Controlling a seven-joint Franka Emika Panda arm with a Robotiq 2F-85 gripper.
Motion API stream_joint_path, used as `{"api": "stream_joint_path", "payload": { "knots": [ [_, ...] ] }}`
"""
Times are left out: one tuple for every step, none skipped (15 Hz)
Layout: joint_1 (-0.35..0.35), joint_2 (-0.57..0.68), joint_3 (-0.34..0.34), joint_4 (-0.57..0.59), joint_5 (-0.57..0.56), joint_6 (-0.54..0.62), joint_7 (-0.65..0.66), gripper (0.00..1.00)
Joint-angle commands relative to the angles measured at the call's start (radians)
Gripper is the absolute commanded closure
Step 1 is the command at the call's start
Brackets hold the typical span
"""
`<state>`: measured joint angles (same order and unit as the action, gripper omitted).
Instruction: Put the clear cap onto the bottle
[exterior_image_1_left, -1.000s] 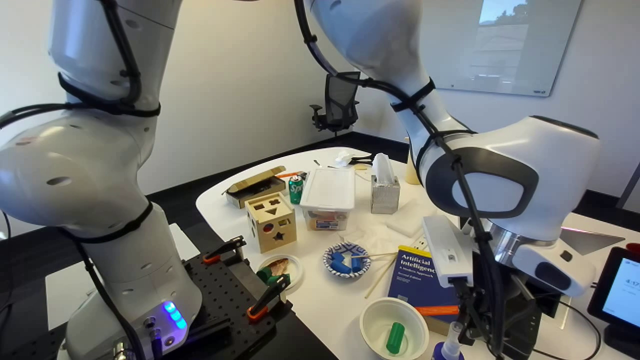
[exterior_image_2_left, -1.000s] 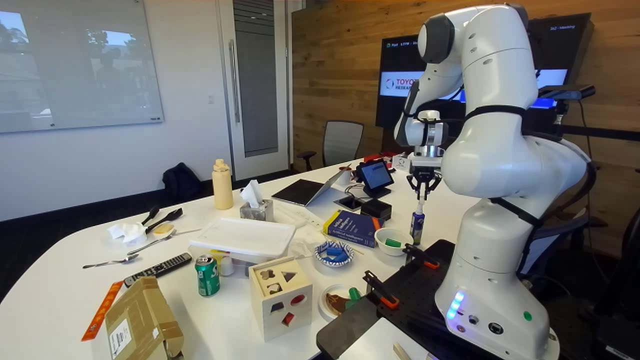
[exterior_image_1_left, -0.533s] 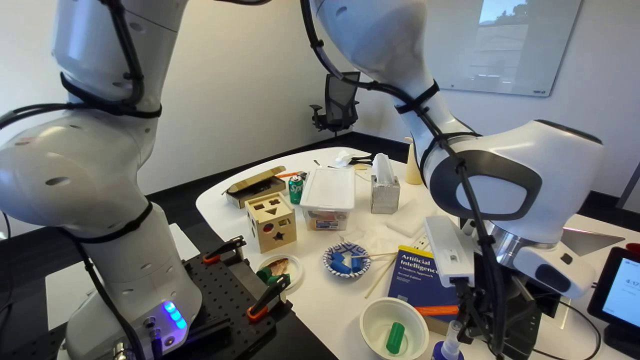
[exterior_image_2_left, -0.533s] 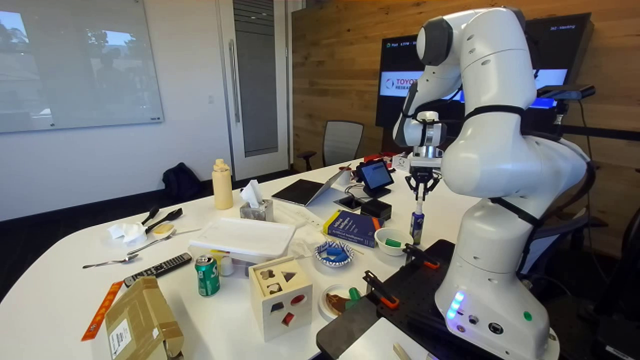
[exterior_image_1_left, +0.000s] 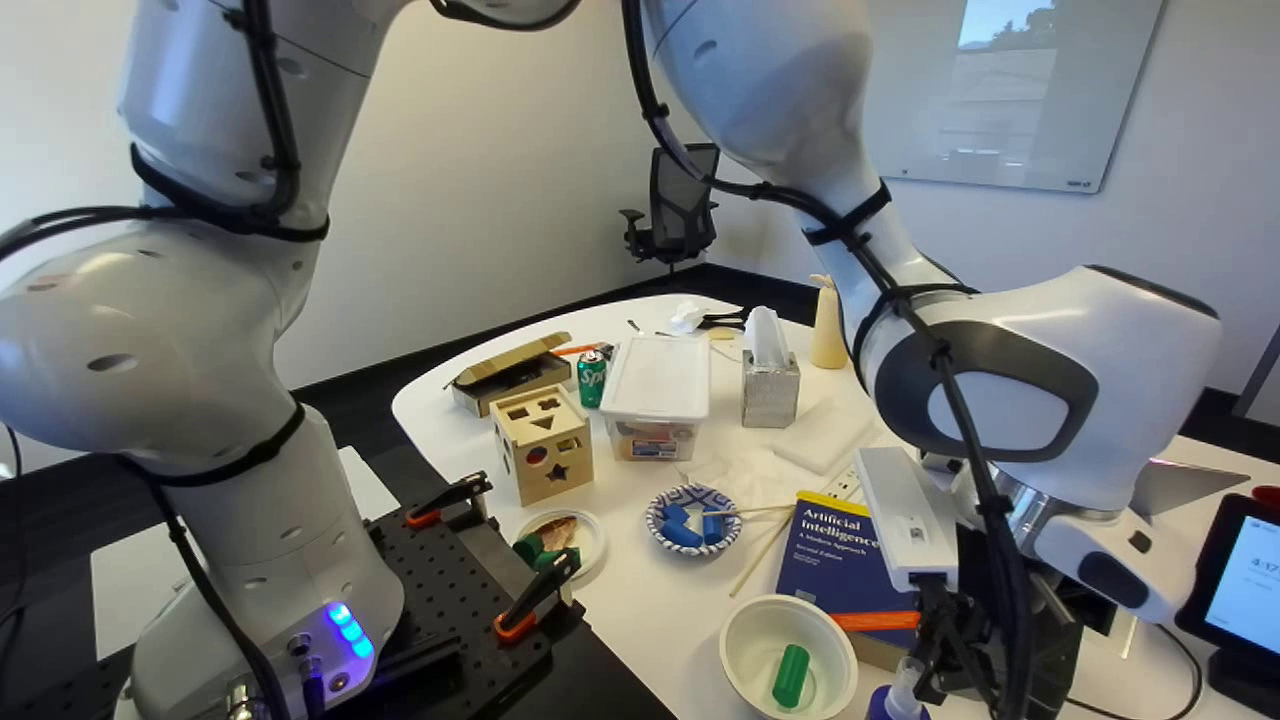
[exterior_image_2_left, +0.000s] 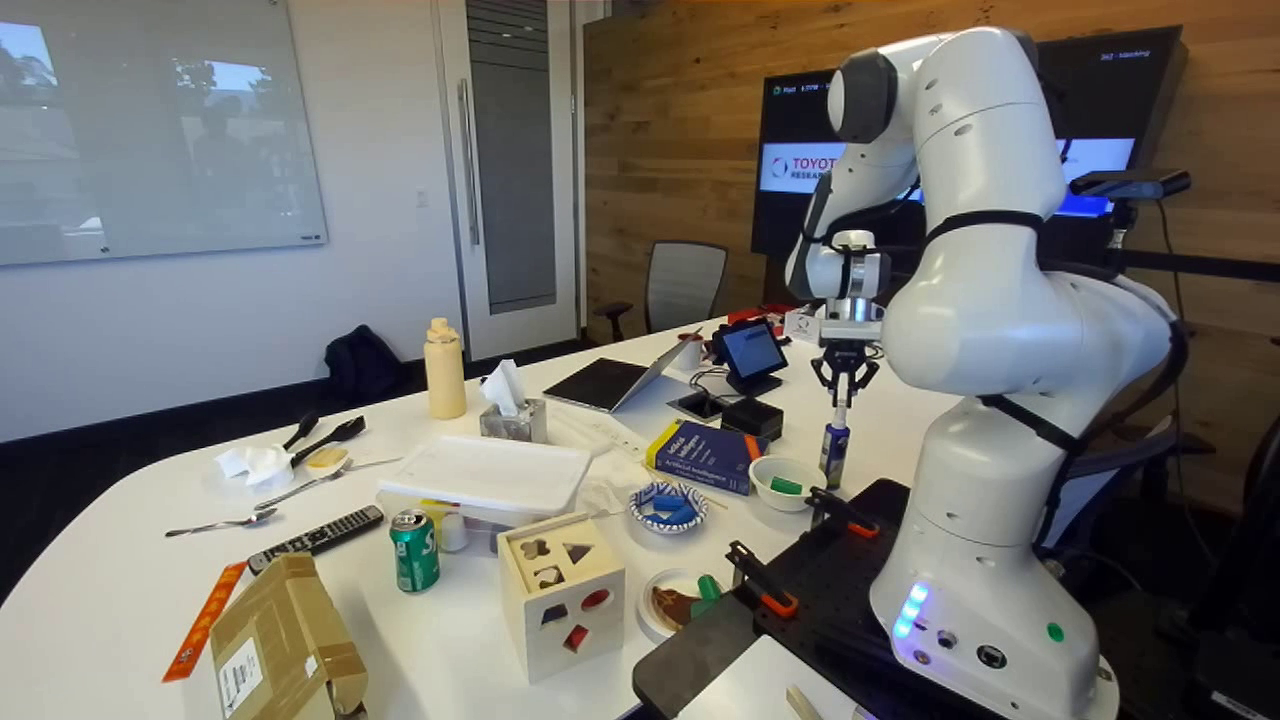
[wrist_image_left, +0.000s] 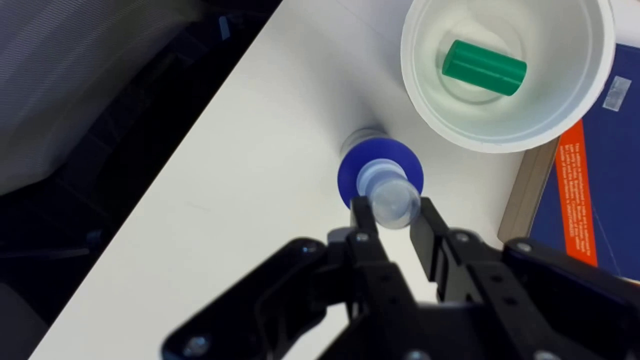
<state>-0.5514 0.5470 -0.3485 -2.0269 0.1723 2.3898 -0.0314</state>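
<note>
The blue bottle (exterior_image_2_left: 833, 455) stands upright on the table beside the white bowl. Its blue top (exterior_image_1_left: 895, 706) is cut by the lower frame edge in an exterior view. In the wrist view its round blue shoulder (wrist_image_left: 350, 175) shows from above. The clear cap (wrist_image_left: 394, 200) is a translucent tube sitting over the bottle's nozzle, slightly tilted in the wrist view; how far down it sits I cannot tell. It also shows in an exterior view (exterior_image_1_left: 906, 684). My gripper (exterior_image_2_left: 845, 390) is above the bottle, its fingertips closed on both sides of the cap.
A white bowl (wrist_image_left: 412, 95) with a green cylinder (wrist_image_left: 484, 67) stands close to the bottle. A blue book (exterior_image_2_left: 705, 455) with an orange strip lies behind it. A patterned bowl (exterior_image_1_left: 655, 525) holds blue pieces. The table edge and black clamps (exterior_image_2_left: 850, 510) are near.
My arm and gripper have come down a little, bringing the clear cap lower over the bottle. The bottle, bowl and other objects have not moved.
</note>
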Motion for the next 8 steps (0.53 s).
{"api": "stream_joint_path", "payload": {
  "knots": [
    [-0.025,0.027,0.009,0.042,0.017,-0.053,0.006,0.94],
    [-0.028,0.034,0.010,0.049,0.016,-0.059,0.008,0.94],
    [-0.032,0.041,0.010,0.057,0.016,-0.066,0.008,0.94],
    [-0.035,0.046,0.010,0.062,0.014,-0.069,0.010,0.94],
    [-0.035,0.051,0.010,0.066,0.013,-0.071,0.013,0.94],
    [-0.037,0.057,0.010,0.070,0.013,-0.070,0.014,0.94],
    [-0.038,0.065,0.012,0.074,0.012,-0.068,0.015,0.94],
    [-0.037,0.071,0.011,0.078,0.009,-0.067,0.019,0.94]
  ]
}}
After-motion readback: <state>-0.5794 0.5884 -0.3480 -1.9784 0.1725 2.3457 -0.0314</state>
